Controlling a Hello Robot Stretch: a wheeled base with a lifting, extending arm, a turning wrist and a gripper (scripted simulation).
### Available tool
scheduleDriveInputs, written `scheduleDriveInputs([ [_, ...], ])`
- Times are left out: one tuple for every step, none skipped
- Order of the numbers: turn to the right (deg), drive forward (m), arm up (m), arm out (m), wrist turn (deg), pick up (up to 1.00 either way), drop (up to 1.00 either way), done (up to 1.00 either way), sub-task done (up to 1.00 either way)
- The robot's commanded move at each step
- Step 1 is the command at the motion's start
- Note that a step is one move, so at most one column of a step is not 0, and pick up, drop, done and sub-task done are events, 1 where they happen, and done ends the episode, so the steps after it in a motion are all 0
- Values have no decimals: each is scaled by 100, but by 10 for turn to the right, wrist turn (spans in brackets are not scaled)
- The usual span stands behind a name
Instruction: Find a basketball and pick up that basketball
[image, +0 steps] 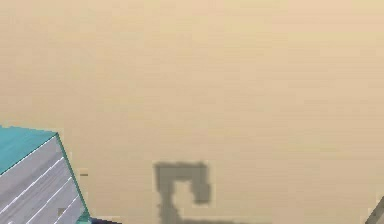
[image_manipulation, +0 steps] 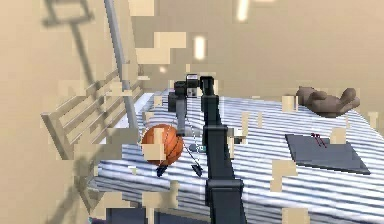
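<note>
Here we are on the arm side view, and there's the basketball (image_manipulation: 163, 145), orange with dark seams, sitting on the bed (image_manipulation: 270, 130) with its blue-and-white striped cover, toward the bed's left end and close to the near edge. Just right of the ball runs the arm (image_manipulation: 222, 180), a dark square bar climbing from the bottom edge out across the covers. From its far end the gripper (image_manipulation: 183, 97) reaches back down to the ball. With striped cover right behind it, we cannot tell whether it holds anything. About the ball we spot the gripper's thin fingers, spread open. Left of the ball stands a pale slatted headboard (image_manipulation: 75, 120), and a grey pole (image_manipulation: 120, 45) rises behind it. Over on the right, a dark flat slab (image_manipulation: 325, 152) lies on the cover, and beyond it a brown soft toy (image_manipulation: 328, 100) sprawls by the far edge. Looking ahead, we face a plain tan wall (image: 200, 80), with one corner of a teal-topped piece of furniture poking in at lower left.
</note>
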Motion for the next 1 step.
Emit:
scheduleDriveInputs([
  [0,0,0,0,450,0,0,0,0],
])
